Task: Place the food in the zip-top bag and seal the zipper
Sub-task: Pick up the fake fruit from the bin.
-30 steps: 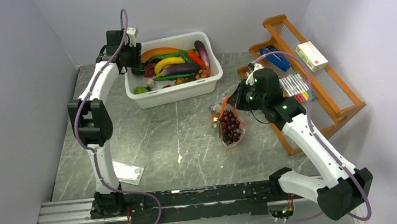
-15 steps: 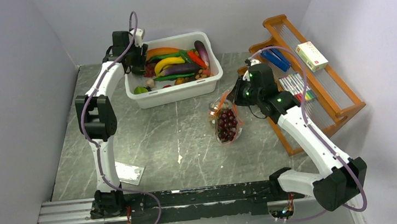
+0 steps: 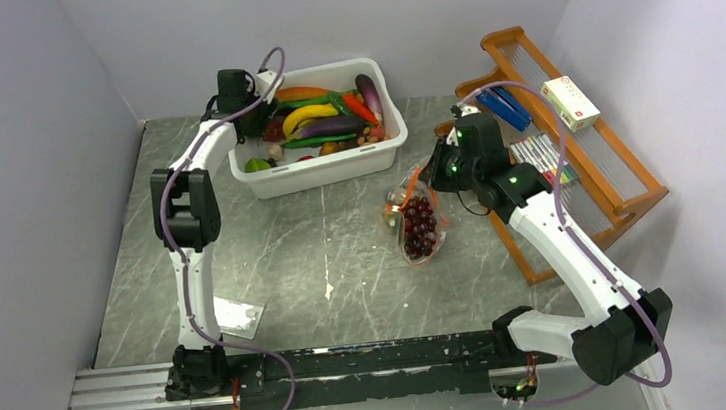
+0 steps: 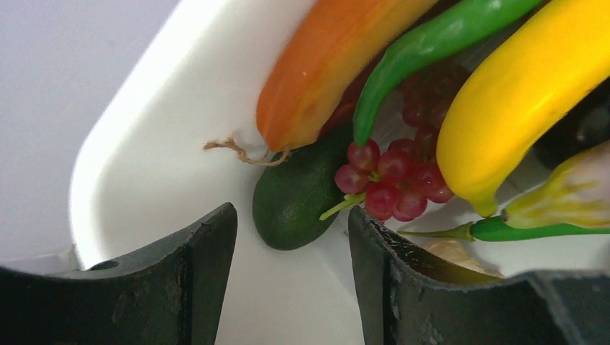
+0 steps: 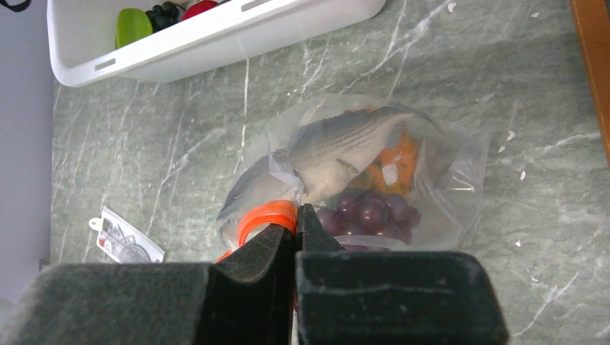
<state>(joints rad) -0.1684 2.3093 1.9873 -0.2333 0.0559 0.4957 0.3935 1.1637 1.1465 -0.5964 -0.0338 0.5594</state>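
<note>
Grey marble table (image 3: 273, 254), walls close on 3 sides. The widest bare stretch runs from the arm bases up to the white tub (image 3: 321, 174). The tub sits at the far edge, and a wooden rack (image 3: 629, 189) fills the right side.

The zip-top bag (image 3: 419, 225) hangs from the right gripper between tub and rack, apart from the tub and near the rack's left rail. A white card (image 3: 234, 318) lies near the left arm's base.

The top view only gives the bag as a clear lump with dark grapes (image 3: 419, 228). The right wrist view adds the contents: a grey striped piece (image 5: 345, 151), an orange piece (image 5: 399, 162) and the grapes below them. It also shows the right gripper (image 5: 296, 215) pinched together on the orange-red zipper (image 5: 266, 215), at the bag's mouth edge.

The left gripper (image 3: 247, 101) hangs over the tub's far-left corner. The left wrist view shows its jaws apart with nothing between them, close to the tub wall (image 4: 165, 129). Just past the fingertips (image 4: 216, 223) lies loose food: a dark green piece (image 4: 298, 194) touching a red grape bunch (image 4: 392, 180), with a yellow banana (image 4: 518, 108), an orange piece and a green pepper (image 4: 431, 43) over them.
</note>
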